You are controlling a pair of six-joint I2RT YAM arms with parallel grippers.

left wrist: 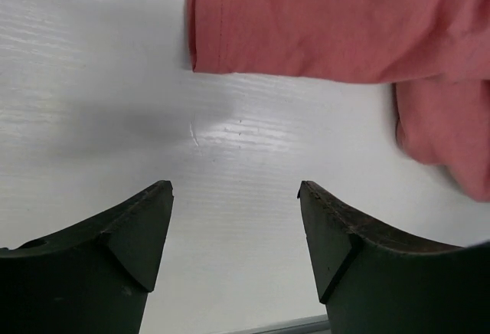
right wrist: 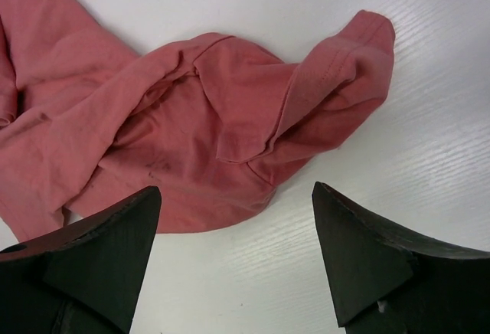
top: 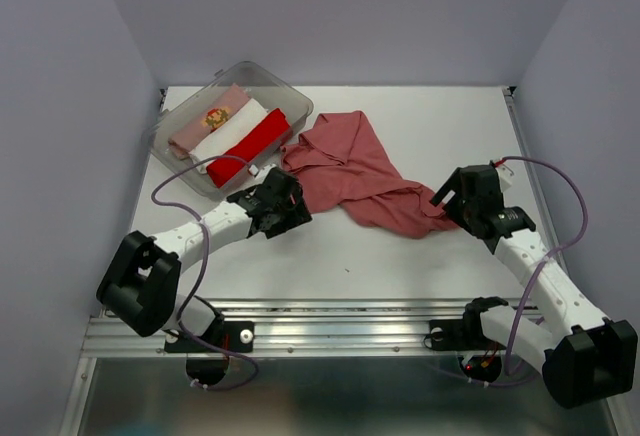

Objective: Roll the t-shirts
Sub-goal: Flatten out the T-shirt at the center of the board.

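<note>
at the far left of the white bench [top: 400,256] stands a clear plastic bin [top: 268,73] with three rolled tees packed side by side: a pale pink bundle [top: 212,116] with a yellow-red print, then a white bundle [top: 235,128], then a bright red bundle [top: 252,146]. just right of the bin, the left pincer [top: 288,201] sits low over the bench near the shirt's left edge. its wrist view shows the fingers [left wrist: 138,234] spread apart with bare bench between them and a hemmed edge of cloth lying just past the tips. the brick-red t-shirt [top: 350,171] lies crumpled and unrolled mid-bench, running from beside the bin down toward the right. at its near right end is the right pincer [top: 450,199], spread wide and holding nothing, with a folded sleeve [right wrist: 337,66] and bunched cloth just ahead of its tips.
</note>
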